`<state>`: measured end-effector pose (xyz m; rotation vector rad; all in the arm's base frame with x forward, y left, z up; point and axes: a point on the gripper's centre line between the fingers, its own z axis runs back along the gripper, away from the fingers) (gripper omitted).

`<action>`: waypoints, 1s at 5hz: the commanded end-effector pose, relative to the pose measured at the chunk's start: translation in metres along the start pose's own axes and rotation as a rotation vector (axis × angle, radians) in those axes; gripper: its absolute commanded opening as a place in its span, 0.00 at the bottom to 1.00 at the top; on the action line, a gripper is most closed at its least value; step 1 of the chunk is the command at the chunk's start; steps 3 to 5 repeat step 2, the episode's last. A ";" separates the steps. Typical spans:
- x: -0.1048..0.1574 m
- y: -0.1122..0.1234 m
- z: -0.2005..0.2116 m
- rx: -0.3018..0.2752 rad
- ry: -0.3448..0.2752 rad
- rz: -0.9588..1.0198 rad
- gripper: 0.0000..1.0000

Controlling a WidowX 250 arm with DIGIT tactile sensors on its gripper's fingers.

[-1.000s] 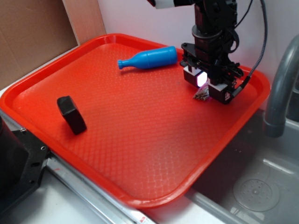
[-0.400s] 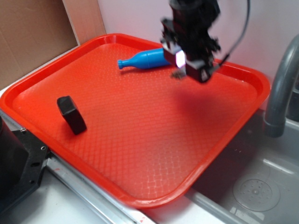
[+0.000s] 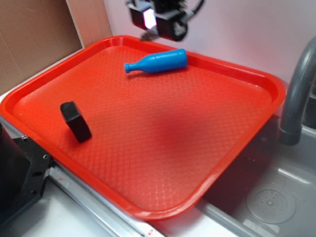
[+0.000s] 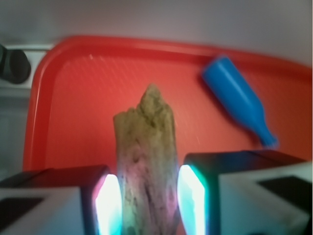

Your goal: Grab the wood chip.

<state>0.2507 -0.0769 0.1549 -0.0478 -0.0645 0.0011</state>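
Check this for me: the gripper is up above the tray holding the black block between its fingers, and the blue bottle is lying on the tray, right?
Not quite. The gripper holds the wood chip, as the wrist view shows; the black block lies on the tray. The blue bottle does lie on the tray.

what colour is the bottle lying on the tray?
Blue all over. The bottle shows best in the exterior view, lying on its side on the red tray.
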 end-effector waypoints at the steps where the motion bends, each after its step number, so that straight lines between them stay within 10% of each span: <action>1: -0.042 0.019 0.045 0.002 -0.028 0.098 0.00; 5: -0.048 0.019 0.044 -0.014 -0.003 0.086 0.00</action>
